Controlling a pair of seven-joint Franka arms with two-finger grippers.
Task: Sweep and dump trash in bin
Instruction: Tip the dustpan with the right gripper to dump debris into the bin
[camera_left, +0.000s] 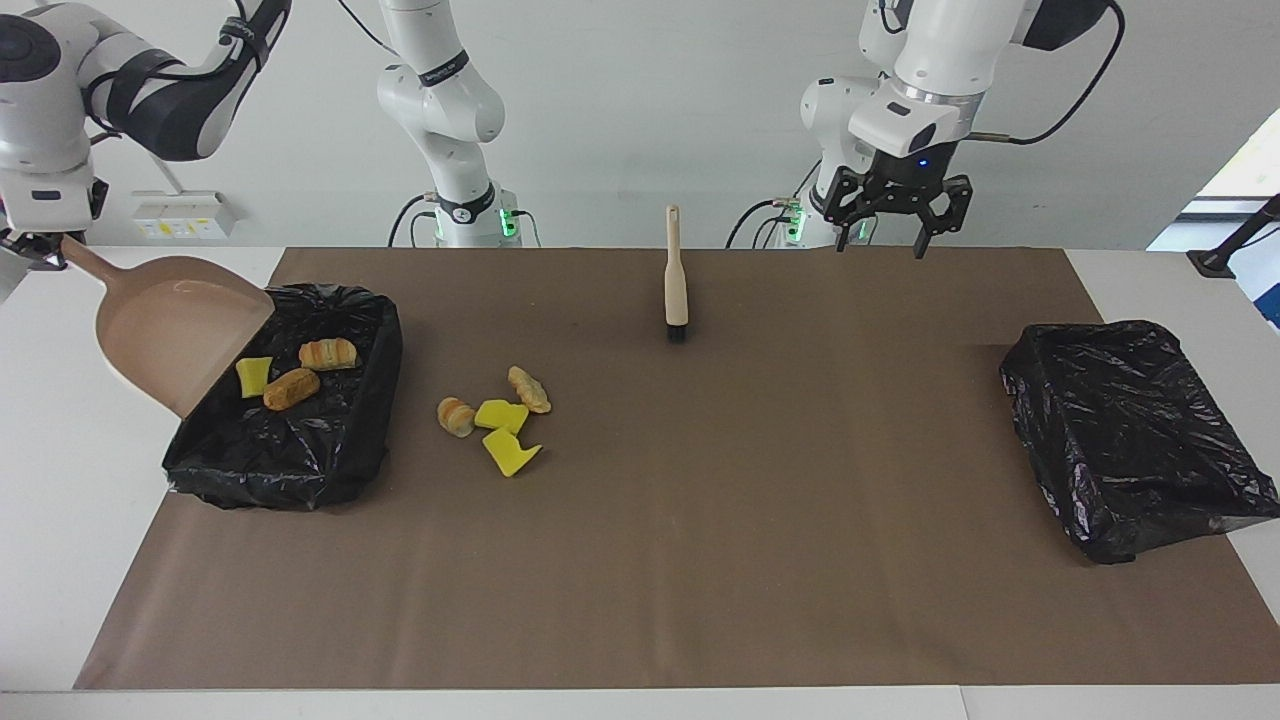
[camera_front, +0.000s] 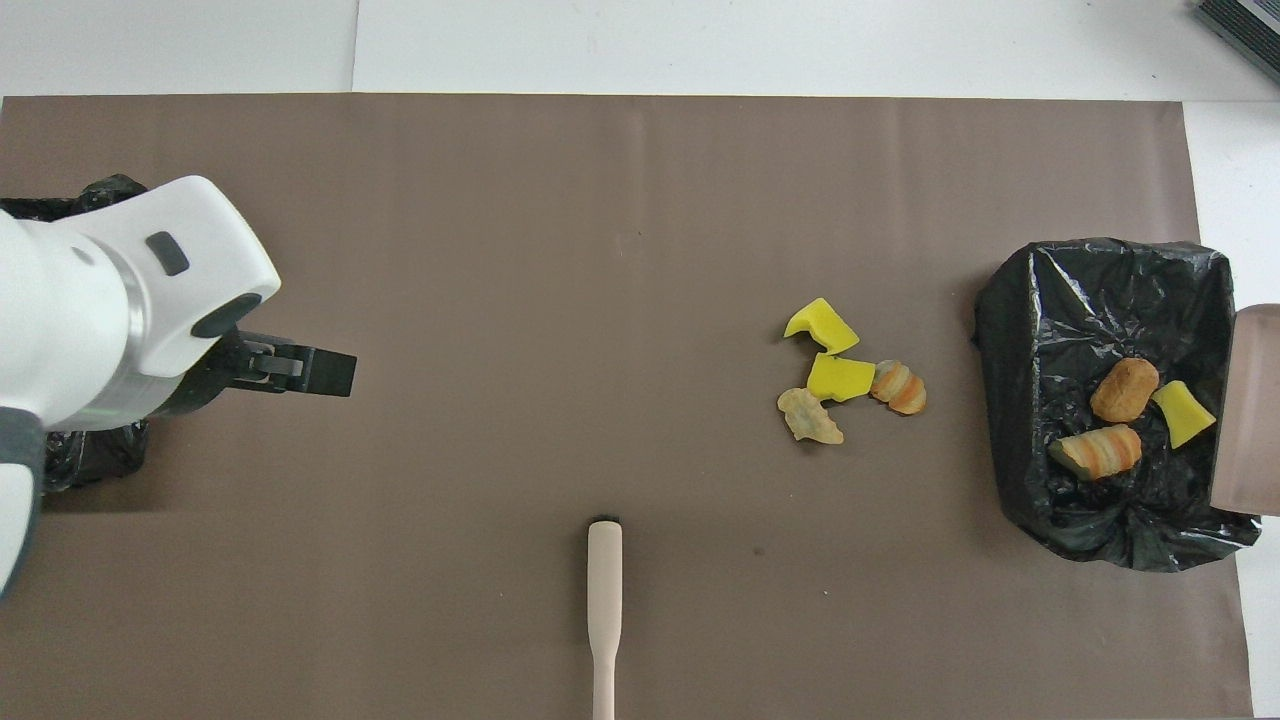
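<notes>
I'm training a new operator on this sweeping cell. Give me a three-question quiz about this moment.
1. How many pieces of trash lie on the mat, outside any bin?
2. True or false: the left gripper is holding the brush.
3. What does the right gripper hold? A) the brush B) the dustpan C) nothing

Key:
1. Four; three more lie in the bin at the right arm's end.
2. False: it is open in the air and the brush lies alone on the mat.
3. B, tilted over that bin's edge.
</notes>
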